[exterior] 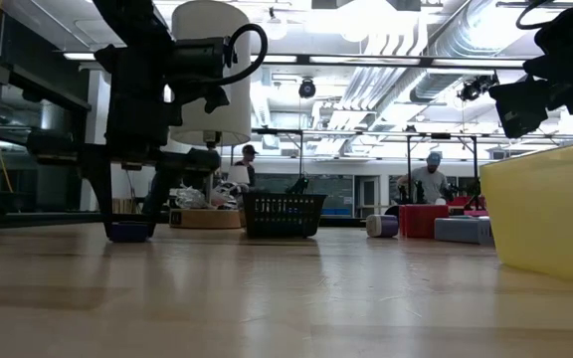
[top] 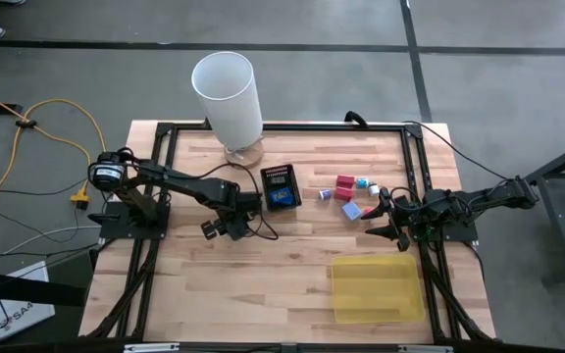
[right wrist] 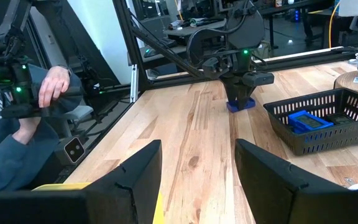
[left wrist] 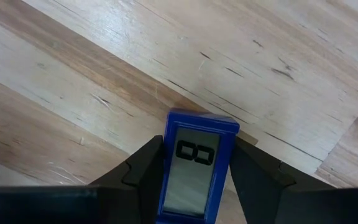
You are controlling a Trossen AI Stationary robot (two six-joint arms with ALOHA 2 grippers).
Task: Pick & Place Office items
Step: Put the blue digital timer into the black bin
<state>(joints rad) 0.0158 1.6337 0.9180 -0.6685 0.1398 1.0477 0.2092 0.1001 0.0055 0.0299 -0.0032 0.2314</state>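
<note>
My left gripper (left wrist: 197, 149) stands left of the table's middle (top: 222, 230), pointing down and shut on a small blue piece with a grey window (left wrist: 194, 163). The same piece shows under the gripper in the right wrist view (right wrist: 241, 104) and at table level in the low view (exterior: 127, 231). A black mesh box (top: 281, 186) beside it holds another blue piece (top: 282, 197). Red (top: 345, 185), purple (top: 325, 194), pale blue (top: 351, 210) and white/teal (top: 366, 185) blocks lie on the table right of the box. My right gripper (right wrist: 197, 149) waits open and level at the right edge (top: 381, 218). My left gripper pinches the blue piece by its two long sides (left wrist: 166, 168) between its two fingers (left wrist: 143, 168). The fingers come from above, pointing steeply down. The piece's underside rests on the table (exterior: 127, 239), its grey window facing up toward the wrist.
A tall white cylinder (top: 229, 98) stands on a wooden disc at the far edge. A flat translucent yellow tray (top: 376, 289) lies near the front right. A black frame runs along the table's sides (top: 155, 196). A person's hand and sleeve (right wrist: 48, 87) show beyond the table.
</note>
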